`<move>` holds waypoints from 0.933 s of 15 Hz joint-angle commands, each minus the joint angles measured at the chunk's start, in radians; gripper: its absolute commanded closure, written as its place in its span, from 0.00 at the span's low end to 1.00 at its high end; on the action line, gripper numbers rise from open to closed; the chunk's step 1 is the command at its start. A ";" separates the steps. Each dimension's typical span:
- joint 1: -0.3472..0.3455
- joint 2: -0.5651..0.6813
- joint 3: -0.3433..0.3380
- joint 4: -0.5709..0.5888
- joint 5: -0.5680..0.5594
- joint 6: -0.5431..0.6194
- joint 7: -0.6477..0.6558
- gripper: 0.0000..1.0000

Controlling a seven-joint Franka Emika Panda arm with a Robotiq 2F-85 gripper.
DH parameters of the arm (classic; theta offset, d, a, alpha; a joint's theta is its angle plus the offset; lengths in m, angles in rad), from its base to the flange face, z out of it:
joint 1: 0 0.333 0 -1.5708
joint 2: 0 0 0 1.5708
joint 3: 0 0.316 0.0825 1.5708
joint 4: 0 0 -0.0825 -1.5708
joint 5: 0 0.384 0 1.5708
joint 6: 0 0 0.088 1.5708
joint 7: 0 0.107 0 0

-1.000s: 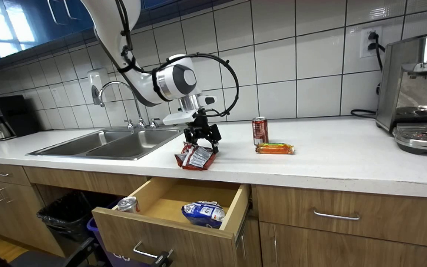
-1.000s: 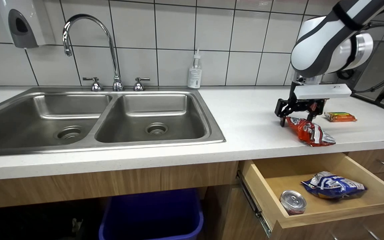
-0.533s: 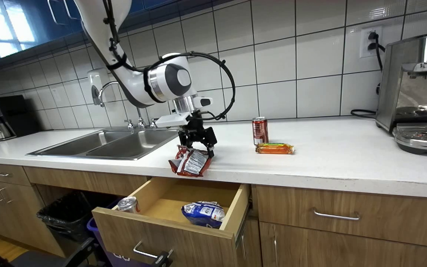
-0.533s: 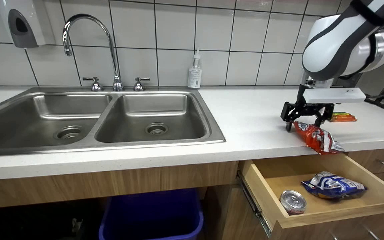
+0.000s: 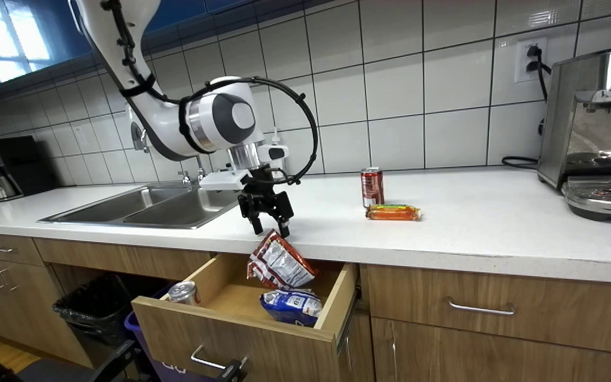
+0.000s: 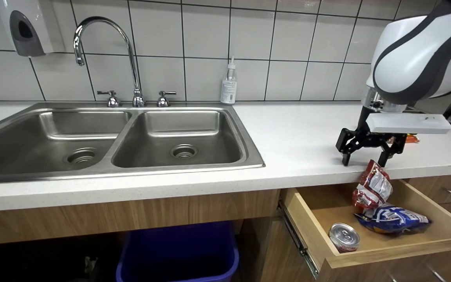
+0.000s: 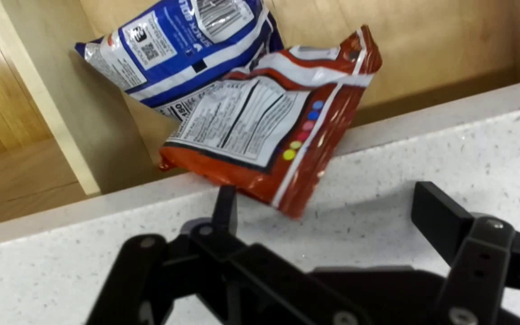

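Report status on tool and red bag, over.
Tool open, gripping nothing. Red bag tilted, low end in open drawer. Possible obstruction: blue bag by that end.

Red snack bag (image 7: pixel 271 122), white nutrition label and coloured dots showing, tilted over the front edge of the worktop (image 5: pixel 464 228), lower end in the pulled-out drawer (image 5: pixel 263 339), beside a blue bag (image 5: pixel 290 306)

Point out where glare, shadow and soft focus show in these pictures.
In an exterior view, bright glare on the blue cabinet; in both exterior views, pale highlights on the steel sink; in the wrist view, a diffuse shadow on the countertop beside the red bag, whose fine print is too blurred to read.
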 commanded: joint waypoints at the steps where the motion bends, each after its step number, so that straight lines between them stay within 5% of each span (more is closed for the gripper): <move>1: 0.015 -0.096 -0.005 -0.117 -0.023 0.046 0.060 0.00; 14: -0.020 -0.242 -0.016 -0.301 -0.081 0.125 0.161 0.00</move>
